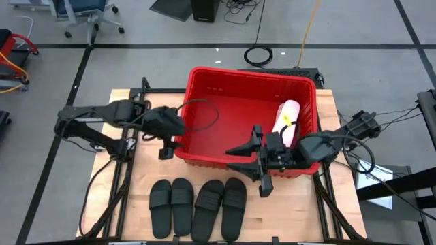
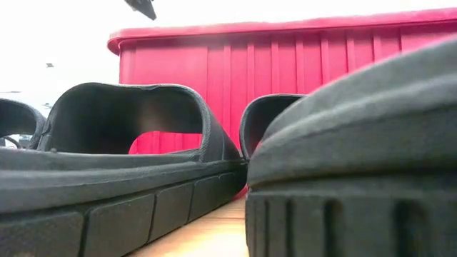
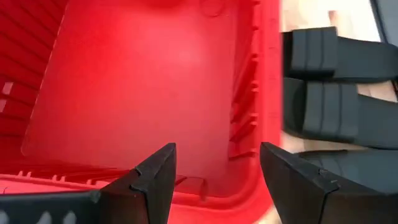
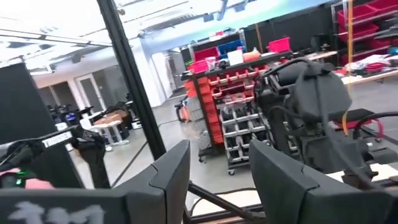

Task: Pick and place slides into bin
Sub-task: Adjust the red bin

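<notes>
Red bin (image 1: 204, 85) at table's far-centre, on wood top (image 1: 340, 197). Pale pink slide(s) (image 1: 286, 119) inside bin, against right wall; can't tell if one or two stacked. Rest of bin floor bare red.

4 black slides (image 1: 197, 207) in a row on table, near side of bin, just beside each other, straps toward the bin. In low view, black slides (image 2: 128, 171) fill foreground w/ ribbed soles, red bin wall (image 2: 285, 78) right behind them.

Left gripper (image 1: 165, 151) at bin's near-left corner, over the rim. Fingers spread, nothing between them. Left wrist view: looks down into bin interior (image 3: 137, 81), own fingers (image 3: 155, 177) apart over near rim, black slides (image 3: 336, 93) outside the wall on the table.

Right gripper (image 1: 264, 182) over bin's near rim, right of centre, arm coming in from right. Fingers partly apart, nothing held. Right wrist view: own fingers (image 4: 168, 174) w/ gap between, pointing out level across room, not at table; left arm (image 4: 311, 99) in view farther off, shelving w/ red bins (image 4: 217, 81) in background.

Cable coil (image 1: 259, 54) on floor beyond table.
</notes>
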{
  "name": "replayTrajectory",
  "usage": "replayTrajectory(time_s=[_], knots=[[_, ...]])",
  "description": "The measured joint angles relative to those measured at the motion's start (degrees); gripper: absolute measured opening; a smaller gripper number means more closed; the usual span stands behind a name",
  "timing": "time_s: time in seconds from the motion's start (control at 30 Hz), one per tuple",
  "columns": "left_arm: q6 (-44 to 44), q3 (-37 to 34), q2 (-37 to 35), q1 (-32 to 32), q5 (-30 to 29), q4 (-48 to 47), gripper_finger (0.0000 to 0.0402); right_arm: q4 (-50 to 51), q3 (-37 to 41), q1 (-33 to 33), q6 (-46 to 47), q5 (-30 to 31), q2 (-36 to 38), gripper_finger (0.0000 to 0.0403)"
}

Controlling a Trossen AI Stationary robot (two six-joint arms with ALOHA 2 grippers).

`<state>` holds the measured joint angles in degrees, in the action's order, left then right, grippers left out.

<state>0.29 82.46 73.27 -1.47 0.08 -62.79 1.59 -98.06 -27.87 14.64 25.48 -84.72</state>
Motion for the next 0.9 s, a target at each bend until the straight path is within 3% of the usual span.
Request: replayTrajectory(time_s=[0.27,0.6,0.73,0.9], knots=[[5.4,-6.7,0.3,8.1,6.1,2.7,0.0225,0.5,0.1,0.0,1.8,0.0,-1.4,0.0157],[6.2,-12.5,0.2,14.4,8.1,3.3,0.0225,0.4,0.1,0.1,2.5,0.2,-1.5,0.0157],[2.9,-13.2,-0.1,15.4,7.0,2.9,0.0225,0.6,0.1,0.1,2.6,0.2,-1.5,0.0157],[-0.3,-13.4,-0.8,15.5,0.9,0.1,0.0225,0.8,0.1,0.1,2.7,0.2,-1.5,0.0157]])
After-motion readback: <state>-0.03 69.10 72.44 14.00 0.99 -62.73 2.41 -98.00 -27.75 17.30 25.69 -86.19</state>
